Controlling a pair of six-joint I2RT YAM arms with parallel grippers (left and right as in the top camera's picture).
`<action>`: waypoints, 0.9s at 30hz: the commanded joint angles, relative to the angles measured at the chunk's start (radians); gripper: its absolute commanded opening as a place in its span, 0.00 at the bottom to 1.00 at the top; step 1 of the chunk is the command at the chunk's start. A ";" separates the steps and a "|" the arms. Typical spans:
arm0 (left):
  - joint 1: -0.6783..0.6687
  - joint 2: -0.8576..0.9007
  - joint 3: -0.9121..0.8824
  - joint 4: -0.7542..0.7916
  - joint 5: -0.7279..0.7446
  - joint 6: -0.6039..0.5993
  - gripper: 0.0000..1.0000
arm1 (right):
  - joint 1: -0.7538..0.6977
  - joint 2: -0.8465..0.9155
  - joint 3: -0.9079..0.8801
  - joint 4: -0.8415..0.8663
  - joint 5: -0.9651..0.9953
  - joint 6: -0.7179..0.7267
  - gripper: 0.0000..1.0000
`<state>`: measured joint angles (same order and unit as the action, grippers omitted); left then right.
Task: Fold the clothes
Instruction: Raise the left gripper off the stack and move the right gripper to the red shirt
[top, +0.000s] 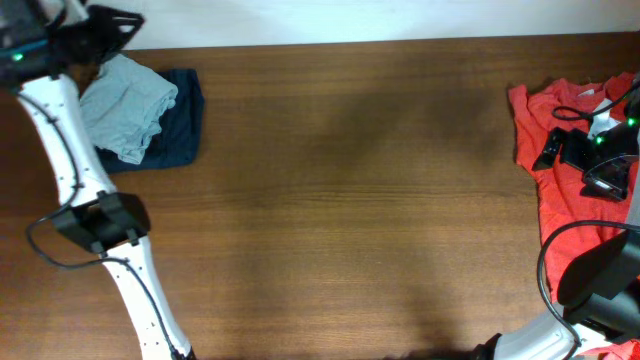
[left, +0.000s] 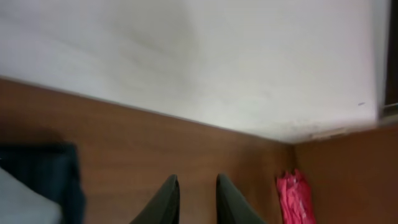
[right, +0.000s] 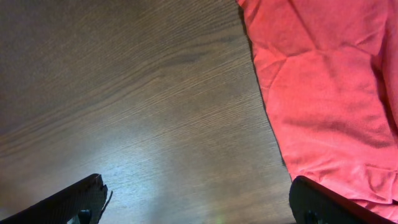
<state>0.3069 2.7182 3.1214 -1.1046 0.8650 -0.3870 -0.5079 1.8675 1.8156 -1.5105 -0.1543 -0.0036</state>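
A folded pale grey-blue T-shirt (top: 125, 105) lies on a dark navy piece (top: 183, 125) at the table's back left. My left gripper (top: 118, 22) hangs just behind that pile, near the wall. In the left wrist view its fingers (left: 166, 200) stand a narrow gap apart with nothing between them, and the gripper (left: 198, 190) looks along the table toward the red-orange T-shirt (left: 296, 200). That red-orange T-shirt (top: 570, 190) lies spread at the right edge. My right gripper (top: 580, 160) hovers over it, wide open (right: 199, 199), with one finger (right: 323, 202) above the shirt's edge (right: 323, 93).
A white wall (left: 205, 56) runs along the table's back edge. Brown wooden tabletop (top: 350, 200) stretches between the two piles. The left arm's white links (top: 90, 200) and cable cross the table's left side.
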 joint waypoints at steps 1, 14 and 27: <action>-0.065 -0.054 0.018 -0.061 -0.204 -0.010 0.23 | -0.003 -0.007 0.002 0.000 0.009 -0.002 0.99; -0.196 -0.054 0.007 -0.210 -0.470 -0.009 0.99 | -0.003 -0.007 0.002 0.000 0.009 -0.002 0.99; -0.207 -0.054 0.007 -0.229 -0.470 -0.009 0.99 | -0.003 -0.007 0.002 0.000 0.009 -0.002 0.99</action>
<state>0.1009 2.6926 3.1210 -1.3331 0.4099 -0.3977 -0.5079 1.8675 1.8156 -1.5108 -0.1543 -0.0044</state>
